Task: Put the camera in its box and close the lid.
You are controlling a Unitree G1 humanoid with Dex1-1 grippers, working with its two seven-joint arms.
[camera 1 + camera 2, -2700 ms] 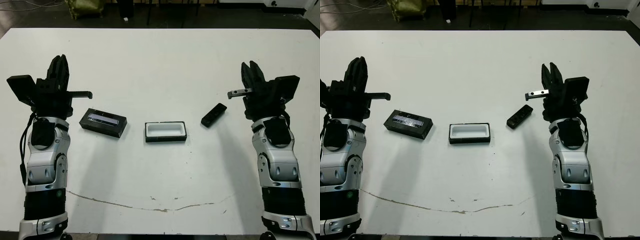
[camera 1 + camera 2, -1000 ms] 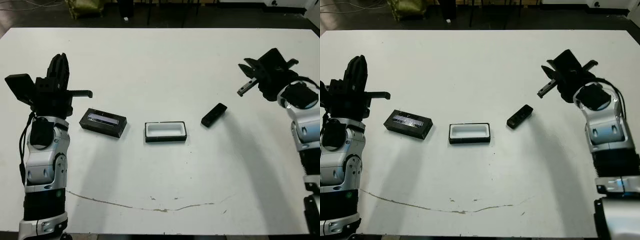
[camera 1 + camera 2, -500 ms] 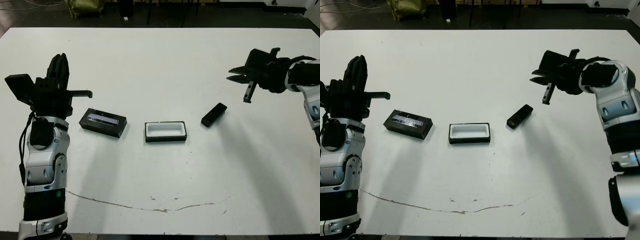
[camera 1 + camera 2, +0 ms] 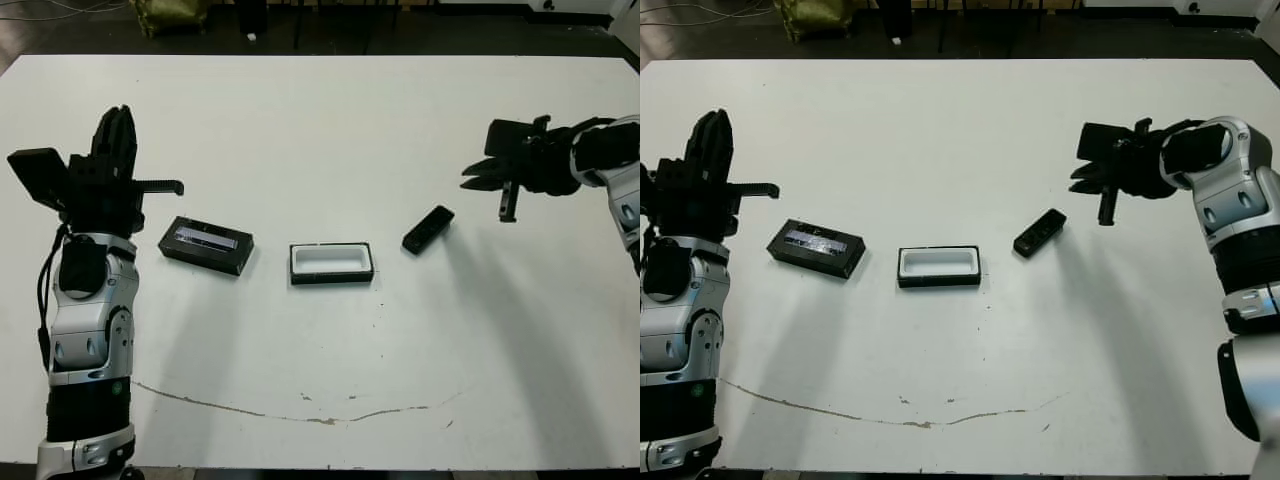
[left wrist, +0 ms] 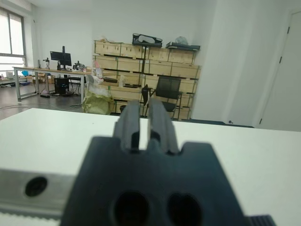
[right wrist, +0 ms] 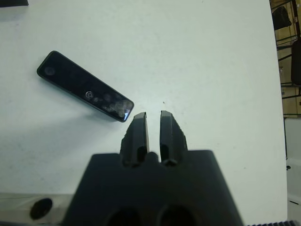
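Camera (image 6: 84,86): slim glossy black bar, rounded corners.

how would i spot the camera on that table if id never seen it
On the white table three black things lie in a row. The camera is the one nearest the right gripper: a slim, slanted solid bar, unlike the white-lined box or strip-topped lid.
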